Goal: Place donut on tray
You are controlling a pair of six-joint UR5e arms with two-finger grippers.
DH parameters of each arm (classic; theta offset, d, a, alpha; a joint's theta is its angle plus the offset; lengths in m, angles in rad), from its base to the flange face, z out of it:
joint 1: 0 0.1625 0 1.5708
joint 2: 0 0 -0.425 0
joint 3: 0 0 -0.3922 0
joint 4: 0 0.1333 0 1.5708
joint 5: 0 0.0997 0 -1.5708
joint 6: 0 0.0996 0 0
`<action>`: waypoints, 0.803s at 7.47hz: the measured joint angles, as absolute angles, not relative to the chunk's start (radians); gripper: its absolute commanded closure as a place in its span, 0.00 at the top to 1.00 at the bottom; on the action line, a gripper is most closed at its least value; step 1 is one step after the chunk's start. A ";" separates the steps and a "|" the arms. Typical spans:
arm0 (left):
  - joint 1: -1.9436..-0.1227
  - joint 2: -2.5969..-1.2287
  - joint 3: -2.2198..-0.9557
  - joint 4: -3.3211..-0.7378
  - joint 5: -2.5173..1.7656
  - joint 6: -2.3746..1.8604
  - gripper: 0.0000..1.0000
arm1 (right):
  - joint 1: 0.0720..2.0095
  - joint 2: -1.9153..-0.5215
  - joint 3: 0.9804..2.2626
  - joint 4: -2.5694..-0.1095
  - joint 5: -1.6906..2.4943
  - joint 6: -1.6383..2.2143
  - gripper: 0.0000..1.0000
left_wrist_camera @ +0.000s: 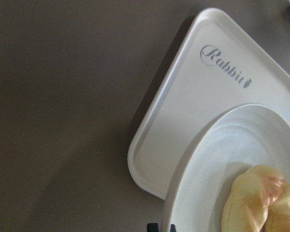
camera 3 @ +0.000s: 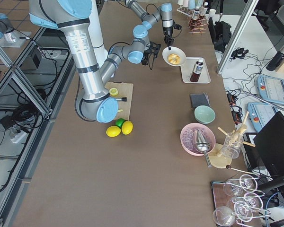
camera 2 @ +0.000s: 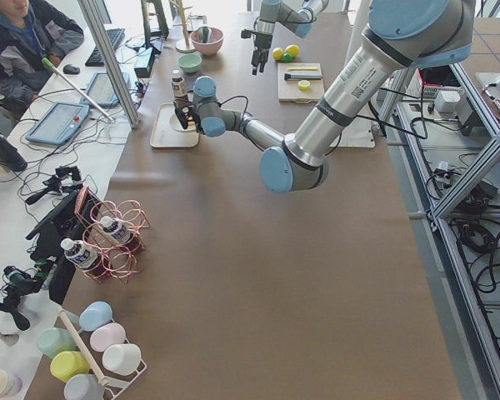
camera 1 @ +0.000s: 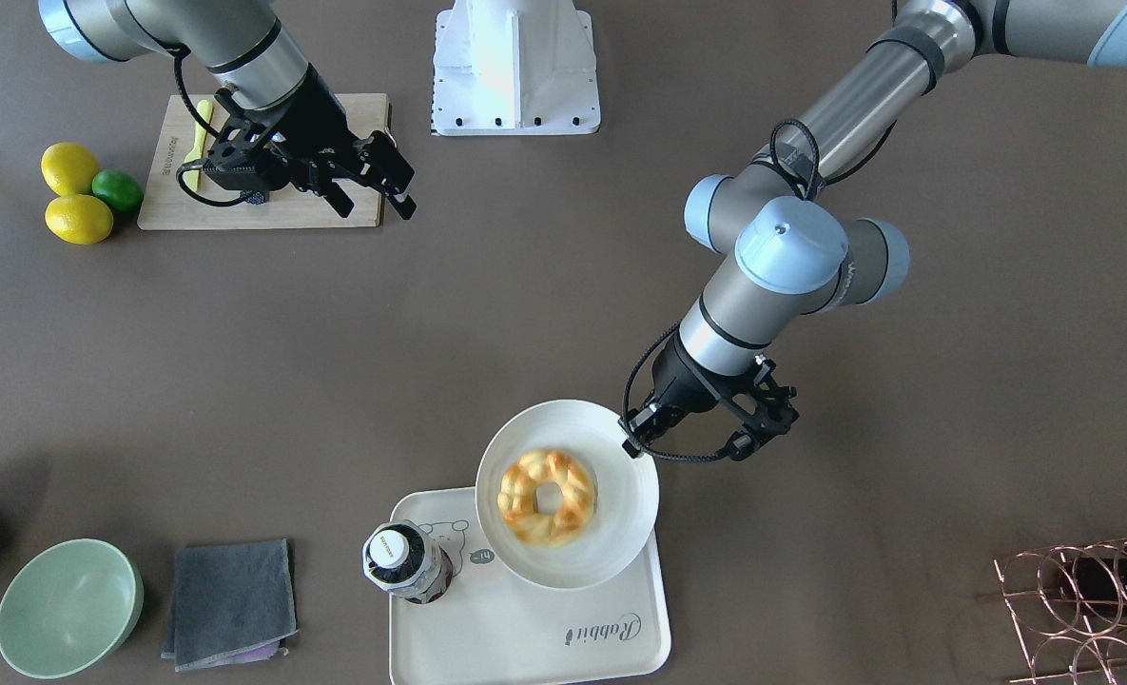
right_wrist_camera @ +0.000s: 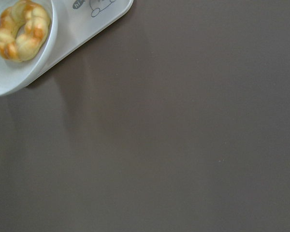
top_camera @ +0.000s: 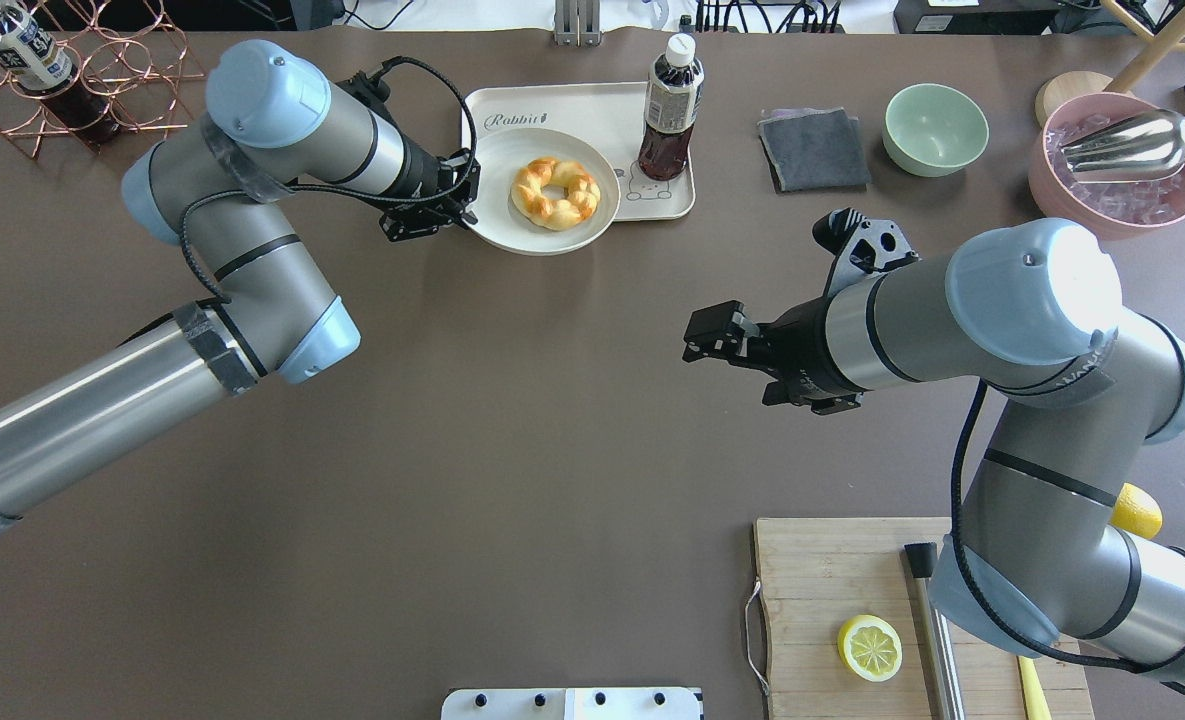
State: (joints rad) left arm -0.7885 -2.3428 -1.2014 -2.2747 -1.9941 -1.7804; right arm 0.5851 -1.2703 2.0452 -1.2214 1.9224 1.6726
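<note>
The donut (camera 1: 546,497), golden with brown glazed patches, lies on a round white plate (camera 1: 620,485). The plate overlaps the near corner of the cream tray (camera 1: 525,637) and hangs out over the table. My left gripper (camera 1: 631,445) is shut on the plate's rim, on the side away from the tray. The left wrist view shows the rim (left_wrist_camera: 217,159), part of the donut (left_wrist_camera: 261,203) and the tray's "Rabbit" script (left_wrist_camera: 183,121). The plate is lifted clear of the tray. My right gripper (camera 1: 376,205) is open and empty above the table, far from the tray.
A dark drink bottle (camera 1: 406,561) stands on the tray beside the plate. A grey cloth (camera 1: 230,601) and a green bowl (camera 1: 68,607) lie beyond it. A wooden cutting board (camera 1: 259,214), two lemons and a lime (camera 1: 123,194) are by my right arm. A copper wire rack (camera 1: 1086,609) stands at the far corner.
</note>
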 measured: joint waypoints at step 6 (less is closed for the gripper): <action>-0.757 -2.518 -0.800 -2.528 -1.784 -1.953 0.41 | 0.606 -1.319 2.057 -1.221 1.920 1.670 1.00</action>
State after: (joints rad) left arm -0.7572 -2.5175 -0.8000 -2.5284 -1.7838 -1.9534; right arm 0.6062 -1.3186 2.0567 -1.2211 1.9196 1.6703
